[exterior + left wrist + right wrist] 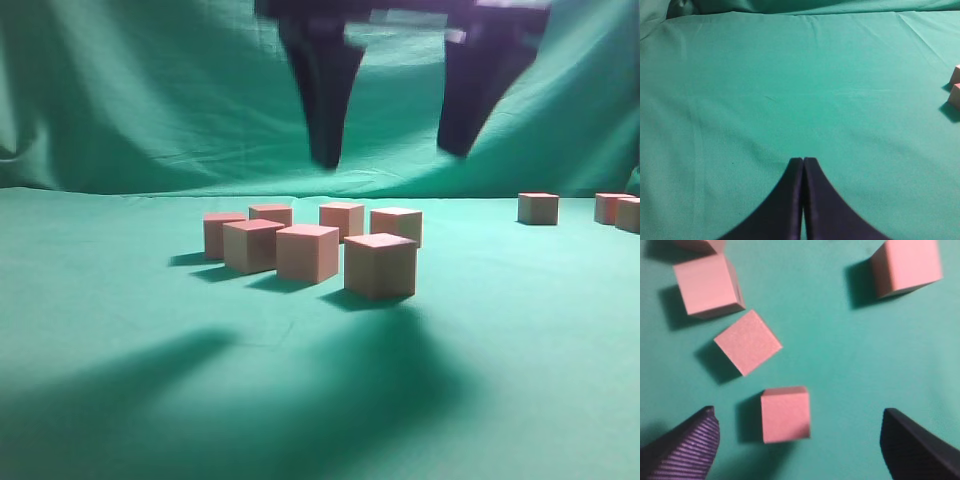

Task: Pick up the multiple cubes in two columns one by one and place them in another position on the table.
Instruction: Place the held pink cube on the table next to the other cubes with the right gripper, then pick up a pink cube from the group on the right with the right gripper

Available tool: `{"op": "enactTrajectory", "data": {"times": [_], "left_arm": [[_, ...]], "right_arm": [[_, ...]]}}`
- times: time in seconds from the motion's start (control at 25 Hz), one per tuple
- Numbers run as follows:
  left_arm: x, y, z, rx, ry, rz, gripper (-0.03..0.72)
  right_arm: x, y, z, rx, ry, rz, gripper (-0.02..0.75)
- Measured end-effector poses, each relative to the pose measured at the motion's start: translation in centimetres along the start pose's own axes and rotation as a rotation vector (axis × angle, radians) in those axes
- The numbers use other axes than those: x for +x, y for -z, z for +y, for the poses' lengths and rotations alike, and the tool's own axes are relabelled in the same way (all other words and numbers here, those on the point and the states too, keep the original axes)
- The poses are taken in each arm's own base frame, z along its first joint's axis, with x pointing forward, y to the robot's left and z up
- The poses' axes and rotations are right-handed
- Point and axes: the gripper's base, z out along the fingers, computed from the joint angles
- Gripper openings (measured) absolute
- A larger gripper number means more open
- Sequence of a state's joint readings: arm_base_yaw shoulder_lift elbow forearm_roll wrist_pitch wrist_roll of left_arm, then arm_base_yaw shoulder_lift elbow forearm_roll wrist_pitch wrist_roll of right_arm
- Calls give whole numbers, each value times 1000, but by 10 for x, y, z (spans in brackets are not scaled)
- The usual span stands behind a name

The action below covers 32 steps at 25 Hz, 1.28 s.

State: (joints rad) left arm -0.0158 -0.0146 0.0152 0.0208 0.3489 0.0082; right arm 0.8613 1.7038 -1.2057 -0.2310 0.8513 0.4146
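Several salmon-pink cubes stand in two rough columns on the green table (120, 330); the nearest is a cube (380, 265) at the front right of the group. My right gripper (392, 155) hangs open and empty above this group. In the right wrist view its fingers (798, 415) straddle one cube (785, 414), well above it, with other cubes (747, 342) beyond. My left gripper (803, 161) is shut and empty over bare cloth, with two cubes (955, 95) at the right edge of its view.
Three more cubes (538, 207) stand apart at the far right of the table. A draped green cloth backdrop (150, 90) hangs behind. Arm shadows fall on the near cloth.
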Motion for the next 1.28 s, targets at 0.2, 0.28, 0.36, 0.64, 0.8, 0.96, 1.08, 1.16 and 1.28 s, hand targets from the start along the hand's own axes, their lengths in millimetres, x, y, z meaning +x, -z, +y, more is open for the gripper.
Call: {"op": "enactTrajectory", "data": {"times": [0.2, 0.28, 0.36, 0.64, 0.8, 0.96, 1.08, 1.16, 1.28], "left_arm": [[0, 0, 0, 0, 0, 0, 0], [0, 0, 0, 0, 0, 0, 0], [0, 0, 0, 0, 0, 0, 0], [0, 0, 0, 0, 0, 0, 0], [0, 0, 0, 0, 0, 0, 0], [0, 0, 0, 0, 0, 0, 0], [0, 0, 0, 0, 0, 0, 0], [0, 0, 0, 0, 0, 0, 0], [0, 0, 0, 0, 0, 0, 0]], "right_arm": [[-4, 76, -21, 63, 32, -146, 598], [-1, 109, -34, 86, 15, -222, 598], [4, 135, -51, 102, -27, -281, 598], [34, 184, -124, 229, -273, -344, 598], [43, 186, -153, 272, -375, -315, 598], [41, 171, -172, 259, -408, -246, 598], [33, 149, -186, 262, -417, -181, 540], [30, 133, -195, 262, -426, -130, 540], [26, 107, -211, 242, -459, -67, 540]]}}
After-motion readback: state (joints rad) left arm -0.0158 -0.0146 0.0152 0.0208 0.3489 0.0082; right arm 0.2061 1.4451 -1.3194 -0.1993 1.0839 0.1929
